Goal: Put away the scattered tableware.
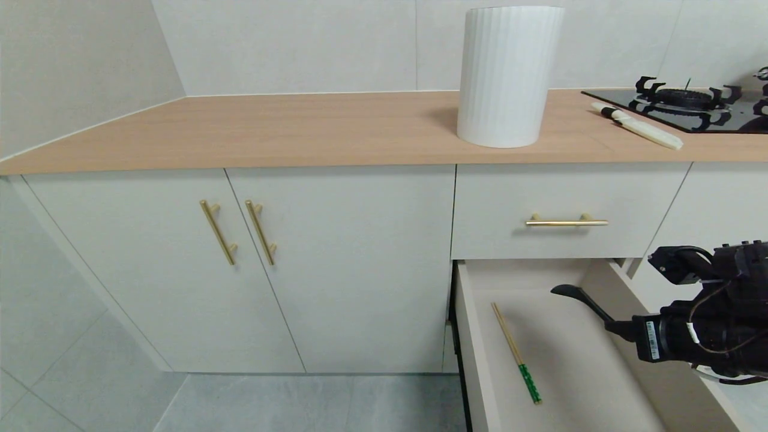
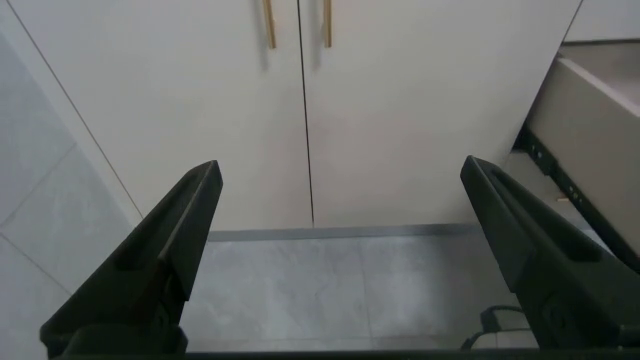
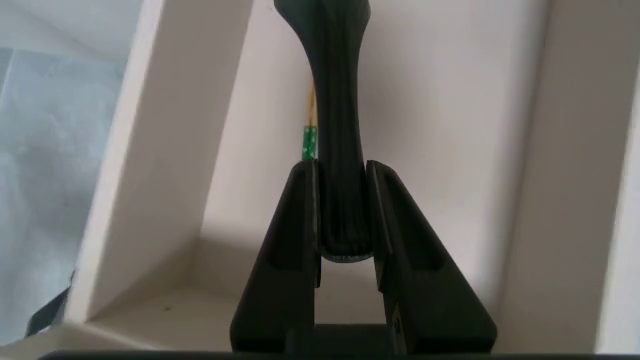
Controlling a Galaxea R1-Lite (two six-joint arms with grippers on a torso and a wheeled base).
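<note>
My right pincer [image 1: 627, 330], clenched on a black spoon [image 1: 579, 298], hangs over the open drawer [image 1: 474, 360]; best lowered beside the chopsticks [image 1: 516, 354] before I release.

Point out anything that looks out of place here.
A knife lies loose on the counter beside the hob, while the chopsticks are already in the open drawer. The right gripper holds a black spoon over that drawer. Nothing looks spilled or damaged.
</note>
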